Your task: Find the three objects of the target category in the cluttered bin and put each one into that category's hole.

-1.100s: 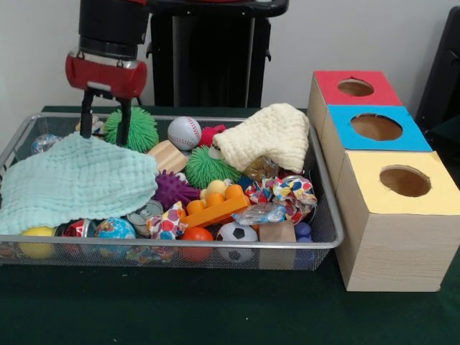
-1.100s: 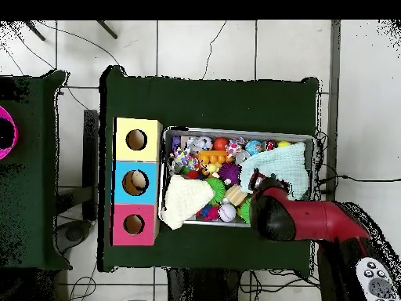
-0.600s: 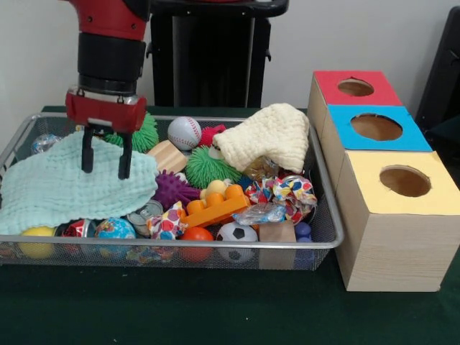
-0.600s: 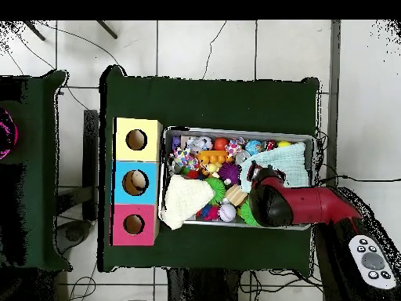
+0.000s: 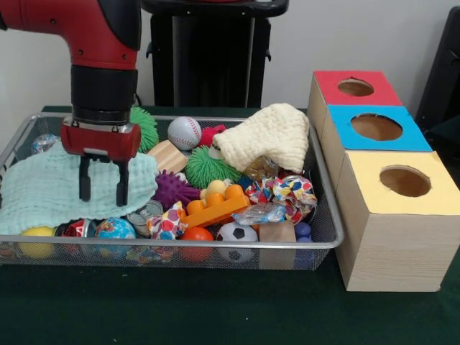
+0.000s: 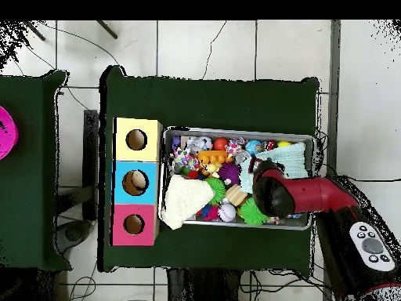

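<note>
The red and black arm (image 5: pixel 100 43) comes in from the upper left of the front view, bends, and points straight down through a black wrist section to a red end block. Below it the pincer (image 5: pixel 103 188) hangs with its two thin black fingers (image 5: pixel 85 180) vertical, parallel and spread apart. In the overhead view the arm (image 6: pixel 313 200) reaches in from the lower right.

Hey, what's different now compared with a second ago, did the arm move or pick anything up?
The gripper has come down from above the bin's far left corner and forward, toward the camera in the front view. Its open fingers now hang in front of the mint green cloth. It holds nothing. The cloth, the yellow cloth, the toys and the three boxes stayed put.
</note>
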`<state>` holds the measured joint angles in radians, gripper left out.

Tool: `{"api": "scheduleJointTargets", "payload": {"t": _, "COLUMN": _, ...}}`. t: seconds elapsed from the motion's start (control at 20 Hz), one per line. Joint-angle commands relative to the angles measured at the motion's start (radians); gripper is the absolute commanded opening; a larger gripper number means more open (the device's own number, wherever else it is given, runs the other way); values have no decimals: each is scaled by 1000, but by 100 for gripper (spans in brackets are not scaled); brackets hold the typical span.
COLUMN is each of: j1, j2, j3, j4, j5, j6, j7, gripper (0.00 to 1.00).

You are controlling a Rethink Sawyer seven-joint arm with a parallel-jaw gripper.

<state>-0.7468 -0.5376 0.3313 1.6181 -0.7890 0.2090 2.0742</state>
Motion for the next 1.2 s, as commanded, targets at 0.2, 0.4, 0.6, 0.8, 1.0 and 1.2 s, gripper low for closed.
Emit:
{"api": "scheduleJointTargets", "payload": {"t": 0.2, "j1": -54, "j2": 85, "j3": 160, "j4": -100, "j5": -87, "j6": 158, "j7": -334, "gripper": 100}}
{"api": "scheduleJointTargets", "payload": {"t": 0.4, "j1": -60, "j2": 80, "j3": 171, "j4": -95, "j5": -93, "j6": 164, "j7": -338, "gripper": 100}}
{"api": "scheduleJointTargets", "payload": {"t": 0.6, "j1": -43, "j2": 81, "j3": 160, "j4": -114, "j5": -98, "j6": 208, "j7": -347, "gripper": 100}}
{"api": "scheduleJointTargets", "payload": {"t": 0.8, "j1": 25, "j2": 79, "j3": 95, "j4": -161, "j5": -104, "j6": 330, "j7": -362, "gripper": 100}}
{"api": "scheduleJointTargets", "payload": {"t": 1.0, "j1": 37, "j2": 94, "j3": 90, "j4": -187, "j5": -87, "j6": 424, "j7": -388, "gripper": 100}}
{"api": "scheduleJointTargets", "payload": {"t": 1.2, "j1": 26, "j2": 102, "j3": 106, "j4": -193, "j5": -81, "j6": 454, "j7": -398, "gripper": 100}}
